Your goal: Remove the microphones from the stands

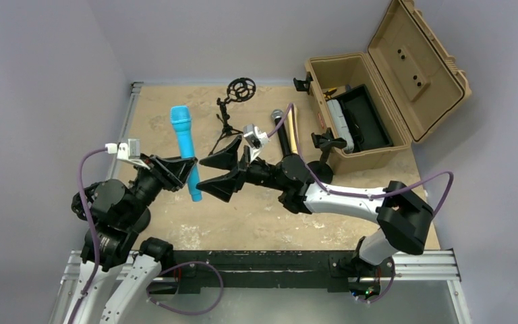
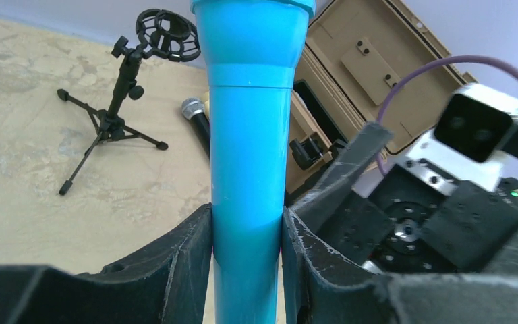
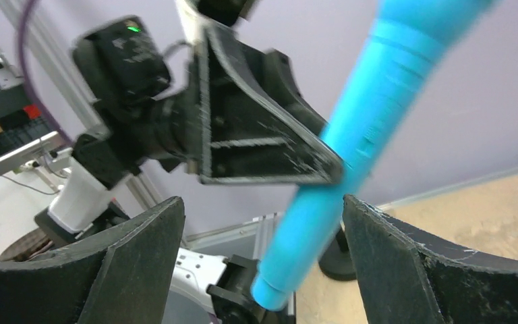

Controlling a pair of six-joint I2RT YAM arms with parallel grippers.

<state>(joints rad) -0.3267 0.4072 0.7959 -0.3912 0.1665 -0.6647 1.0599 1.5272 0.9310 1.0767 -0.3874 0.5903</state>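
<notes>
Plainly, the blue microphone (image 1: 185, 145) is off the stand (image 1: 233, 111): it hangs in the air above the tabletop (image 1: 256, 216), head pointing away from the arm bases, well apart from the small tripod with its empty ring mount at the back. The left end effector (image 1: 183, 170) is clamped on the lower part of the blue barrel, and the left wrist view shows both pads pressed flat against its sides. The right end effector (image 1: 206, 173) faces it from the other side with its jaws spread wide and nothing between them. In the right wrist view the tail end of the microphone sits in the gap, nearer the right-hand finger and touching neither. The lift-off step looks done, so what remains is probably a handover or a set-down. A handover would call for the right jaws to centre on the barrel below the left grip and close before the left lets go. A black microphone (image 1: 282, 128) lies near the open tan case (image 1: 378, 88), clear of all this.
</notes>
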